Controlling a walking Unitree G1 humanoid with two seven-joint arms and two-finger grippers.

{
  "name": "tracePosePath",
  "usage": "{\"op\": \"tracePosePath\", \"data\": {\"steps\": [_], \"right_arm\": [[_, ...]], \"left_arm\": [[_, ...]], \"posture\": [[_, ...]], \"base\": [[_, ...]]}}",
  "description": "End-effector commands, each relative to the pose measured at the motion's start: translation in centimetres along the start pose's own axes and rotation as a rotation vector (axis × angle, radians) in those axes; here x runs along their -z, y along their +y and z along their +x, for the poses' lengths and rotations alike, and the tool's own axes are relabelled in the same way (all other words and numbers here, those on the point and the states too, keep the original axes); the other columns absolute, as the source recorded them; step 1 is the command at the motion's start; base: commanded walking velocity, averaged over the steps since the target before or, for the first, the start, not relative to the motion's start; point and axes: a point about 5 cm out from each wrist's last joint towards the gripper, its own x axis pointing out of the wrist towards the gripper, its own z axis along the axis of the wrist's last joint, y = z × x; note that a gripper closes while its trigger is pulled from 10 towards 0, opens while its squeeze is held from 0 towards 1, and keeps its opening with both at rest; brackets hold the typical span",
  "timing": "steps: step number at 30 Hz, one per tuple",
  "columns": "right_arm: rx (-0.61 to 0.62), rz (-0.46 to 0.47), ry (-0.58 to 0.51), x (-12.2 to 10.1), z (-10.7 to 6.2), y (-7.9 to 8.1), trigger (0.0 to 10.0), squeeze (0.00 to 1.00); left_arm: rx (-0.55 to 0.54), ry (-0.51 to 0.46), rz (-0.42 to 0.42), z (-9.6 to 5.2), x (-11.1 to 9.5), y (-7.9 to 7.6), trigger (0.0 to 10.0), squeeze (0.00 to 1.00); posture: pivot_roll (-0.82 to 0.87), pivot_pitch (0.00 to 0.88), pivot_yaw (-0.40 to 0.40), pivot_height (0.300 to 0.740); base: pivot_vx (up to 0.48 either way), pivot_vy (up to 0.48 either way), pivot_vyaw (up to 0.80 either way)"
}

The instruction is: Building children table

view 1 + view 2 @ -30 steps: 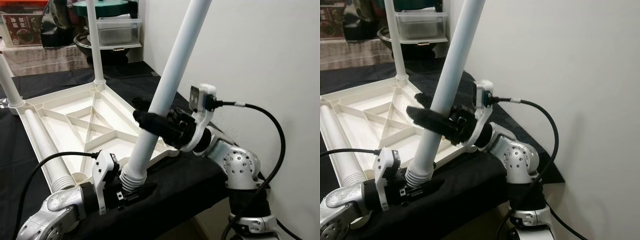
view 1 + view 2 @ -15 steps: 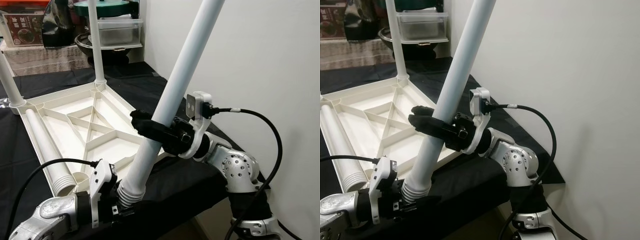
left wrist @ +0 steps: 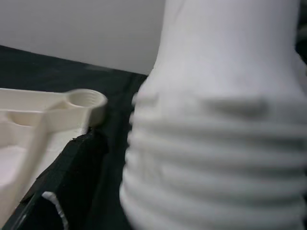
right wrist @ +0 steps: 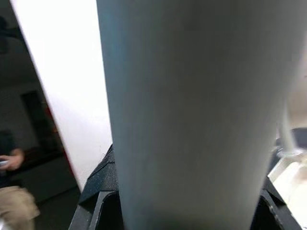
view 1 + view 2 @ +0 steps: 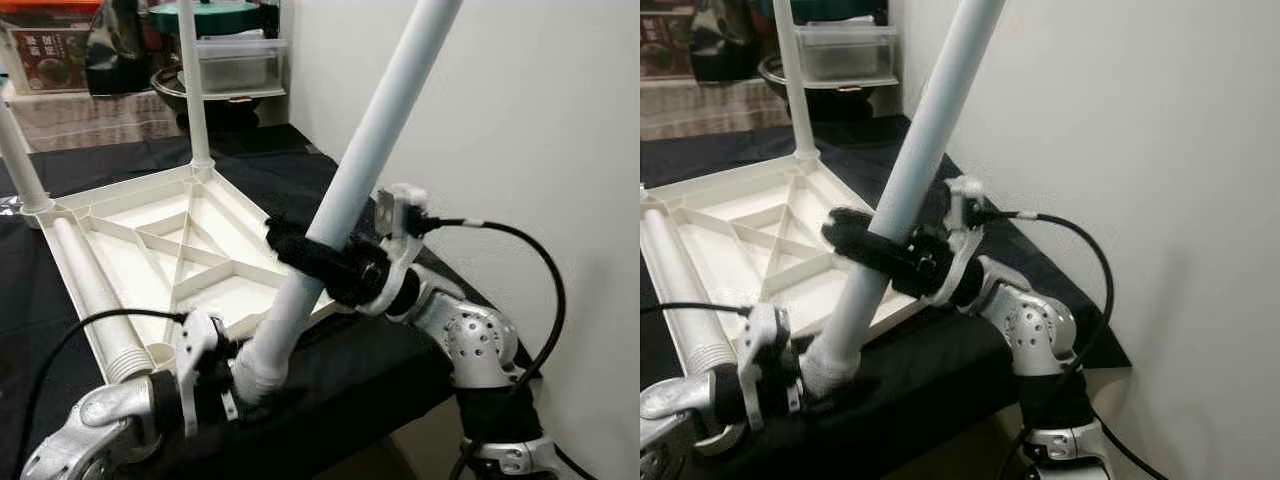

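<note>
While our right gripper [image 5: 305,255] clamps tilted leg [image 5: 375,150] mid-shaft, left gripper [image 5: 235,370] is open around its threaded end, tabletop [image 5: 120,235] just beyond.

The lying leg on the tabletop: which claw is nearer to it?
Left. The left claw is open at the tilted leg's threaded end beside the lying leg; the right claw grips higher up, farther away.
</note>
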Motion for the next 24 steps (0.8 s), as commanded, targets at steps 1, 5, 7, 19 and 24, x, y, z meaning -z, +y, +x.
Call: {"op": "tracePosePath", "data": {"steps": [1, 5, 7, 19, 24], "right_arm": [[0.036, -0.036, -0.014, -0.8, -0.2, -0.4, 0.0, 0.0], [0.229, -0.173, -0.019, -2.4, -1.0, -2.4, 0.0, 0.0], [0.34, -0.252, -0.008, -3.1, -1.5, -3.6, 0.0, 0.0], [0.927, -0.714, 0.104, -3.5, -4.1, -8.2, 0.0, 0.0], [0.957, -1.026, 0.198, -1.4, -3.6, -8.3, 0.0, 0.0]], "left_arm": [[-0.032, -0.028, -0.017, -0.2, -0.3, 0.4, 10.0, 1.0], [-0.096, -0.07, -0.028, -0.5, -0.7, 0.7, 10.0, 1.0], [-0.139, -0.061, -0.025, -0.6, -0.4, 0.9, 10.0, 1.0], [-0.424, -0.02, 0.029, -0.7, 1.2, 2.7, 10.0, 0.0], [-0.467, 0.033, 0.068, -0.1, 2.2, 2.6, 10.0, 0.0]], "posture": [[0.03, 0.0, -0.096, 0.74], [0.04, 0.0, -0.101, 0.74], [0.04, 0.0, -0.103, 0.74], [0.05, 0.0, -0.105, 0.74], [0.06, 0.0, -0.104, 0.74]], "base": [[0.0, 0.0, 0.0], [0.0, 0.0, 0.0], [0.0, 0.0, 0.0], [0.0, 0.0, 0.0], [0.0, 0.0, 0.0]]}}
